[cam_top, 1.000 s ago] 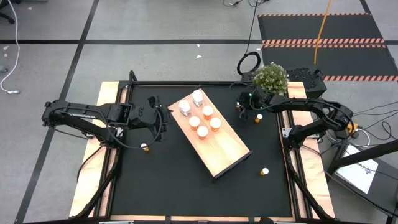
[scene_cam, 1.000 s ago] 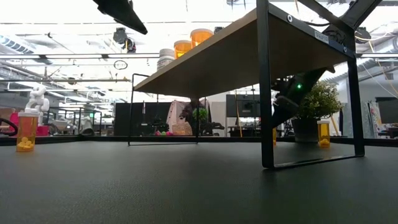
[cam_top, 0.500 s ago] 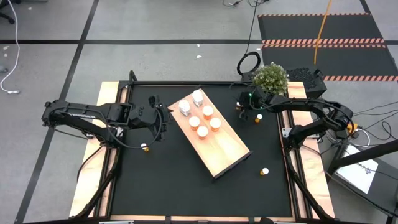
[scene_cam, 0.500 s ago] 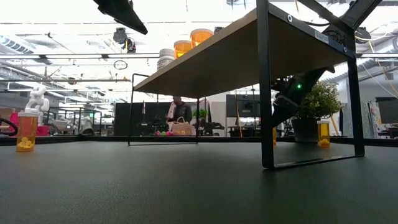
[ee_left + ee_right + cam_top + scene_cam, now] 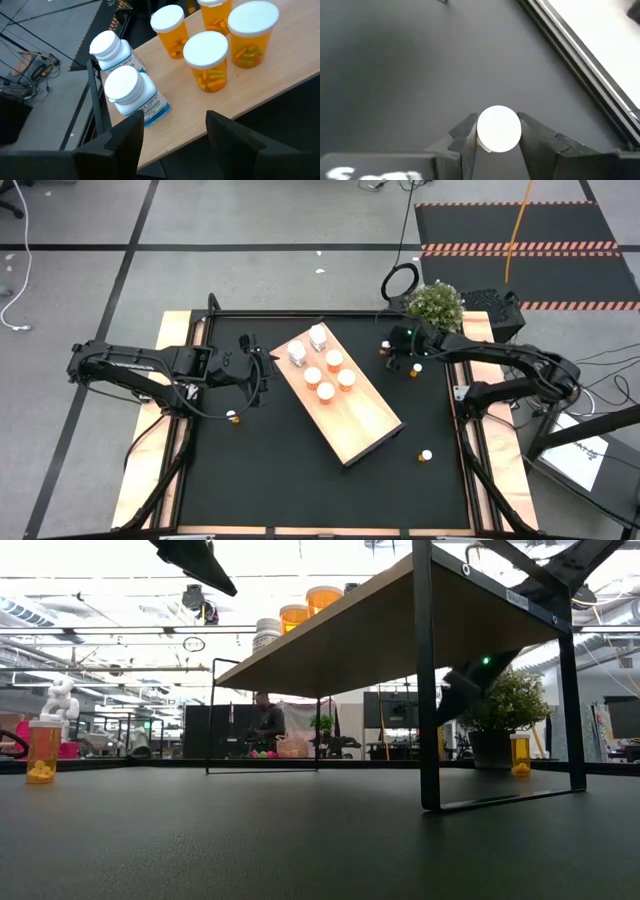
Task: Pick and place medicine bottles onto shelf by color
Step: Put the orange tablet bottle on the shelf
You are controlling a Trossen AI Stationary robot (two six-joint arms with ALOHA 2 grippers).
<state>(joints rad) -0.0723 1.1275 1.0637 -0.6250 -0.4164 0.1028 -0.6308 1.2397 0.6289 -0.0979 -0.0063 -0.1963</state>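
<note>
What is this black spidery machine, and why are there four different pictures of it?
It is a robot with two dark arms at a black table, and each arm ends in a two-finger gripper. One camera looks down from above, one sits low on the table, and one rides on each wrist.

On the table stands a light-wood shelf. It holds two white medicine bottles and four orange bottles with white caps. Three more small orange bottles stand on the table; one is here.

The left gripper is open and empty, beside the shelf. The right gripper sits at the far right of the table, its fingers closed around a white-capped bottle.
</note>
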